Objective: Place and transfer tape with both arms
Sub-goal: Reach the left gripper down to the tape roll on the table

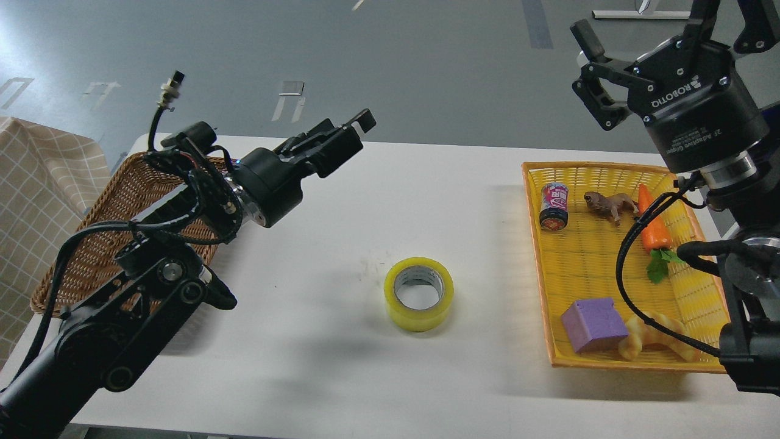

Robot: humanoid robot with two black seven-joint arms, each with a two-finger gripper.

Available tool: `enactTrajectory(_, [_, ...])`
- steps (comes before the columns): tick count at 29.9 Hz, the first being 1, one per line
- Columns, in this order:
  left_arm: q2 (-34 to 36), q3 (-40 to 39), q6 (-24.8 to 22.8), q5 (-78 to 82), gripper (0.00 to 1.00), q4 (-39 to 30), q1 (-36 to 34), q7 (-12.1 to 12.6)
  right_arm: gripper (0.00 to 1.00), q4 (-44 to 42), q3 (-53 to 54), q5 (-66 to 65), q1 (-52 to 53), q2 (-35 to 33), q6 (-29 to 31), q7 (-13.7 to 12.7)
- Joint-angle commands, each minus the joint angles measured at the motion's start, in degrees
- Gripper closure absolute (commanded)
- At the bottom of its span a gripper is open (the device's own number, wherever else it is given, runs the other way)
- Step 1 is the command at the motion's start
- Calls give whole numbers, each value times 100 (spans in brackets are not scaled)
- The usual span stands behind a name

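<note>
The tape, a yellow translucent roll with a grey-white core, lies flat on the white table near its middle. My left gripper hangs above the table, up and to the left of the tape. It points right, is seen side-on, open and empty. My right gripper is high at the upper right over the yellow basket. Its fingers are spread wide, it is empty, and one finger is partly cut off by the top edge.
A brown wicker basket sits at the table's left end under my left arm. A yellow basket at the right holds a can, a toy animal, a carrot, a purple block and a croissant.
</note>
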Motion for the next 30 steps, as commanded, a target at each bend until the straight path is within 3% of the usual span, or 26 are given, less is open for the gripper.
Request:
enactTrajectory(1, [110, 644, 8, 731, 2, -16, -57, -212, 0, -36, 11, -3, 15, -90, -1, 1])
enactTrajectory(8, [119, 1277, 8, 1358, 2, 36, -259, -247, 0, -62, 38, -3, 24, -99, -1, 1])
enactTrajectory(11, [136, 1776, 69, 1358, 2, 89, -347, -466, 0, -80, 46, -3, 15, -134, -1, 1])
enactTrajectory(16, [66, 2218, 113, 1358, 2, 668, -672, -590, 0, -80, 55, -3, 24, -283, -1, 1])
enactTrajectory(25, [-574, 2526, 745, 1358, 2, 2074, -998, -599, 0, -80, 99, -12, -3, -389, -1, 1])
enactTrajectory(30, [-672, 2535, 799, 1358, 2, 2181, -1007, -599, 0, -106, 134, -21, -64, -406, -1, 1])
